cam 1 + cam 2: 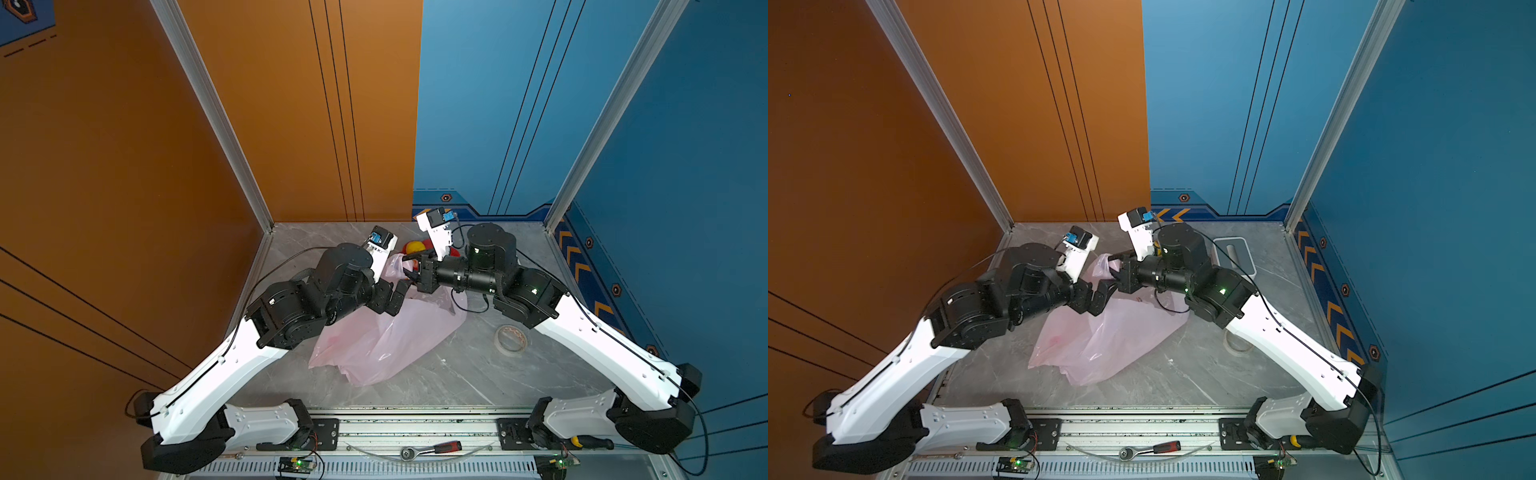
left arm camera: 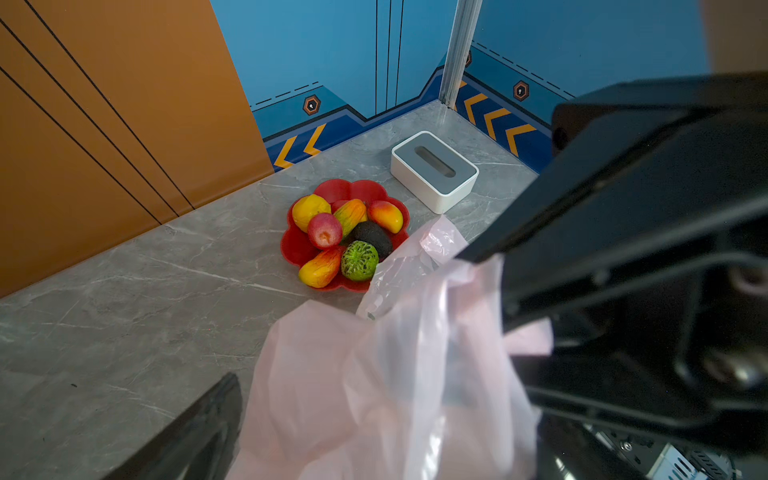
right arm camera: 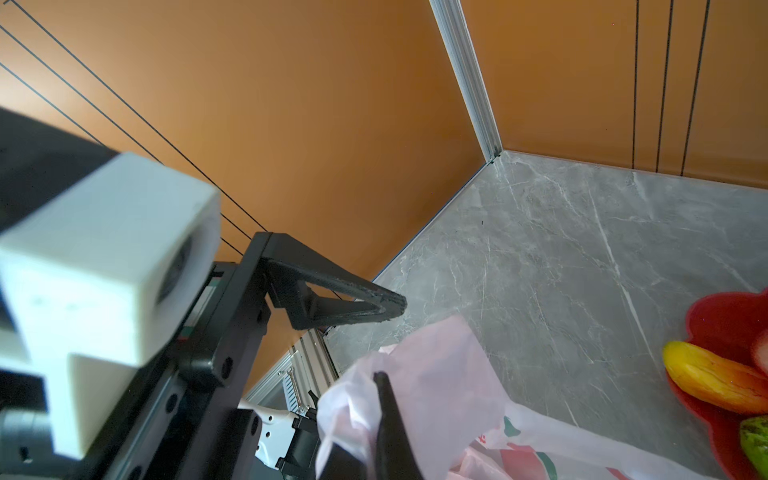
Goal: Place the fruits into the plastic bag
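The fruits [image 2: 325, 230] lie heaped on a red scalloped dish [image 2: 353, 191] at the back of the table; they also show in a top view [image 1: 415, 247] and partly in the right wrist view [image 3: 715, 374]. The plastic bag [image 1: 374, 332] [image 1: 1100, 336] lies crumpled mid-table, its top pulled up. My right gripper [image 1: 409, 266] [image 1: 1115, 266] [image 3: 380, 415] is shut on the bag's upper edge. My left gripper [image 1: 399, 295] [image 1: 1104, 291] [image 2: 384, 415] is open just beside it, with bag [image 2: 395, 374] film between its spread fingers [image 2: 199, 428].
A white-grey tissue box [image 2: 434, 170] [image 1: 1233, 253] stands right of the dish. A tape roll [image 1: 512, 338] lies on the table's right side. A ratchet [image 1: 432, 449] rests on the front rail. Orange and blue walls close in the back and sides.
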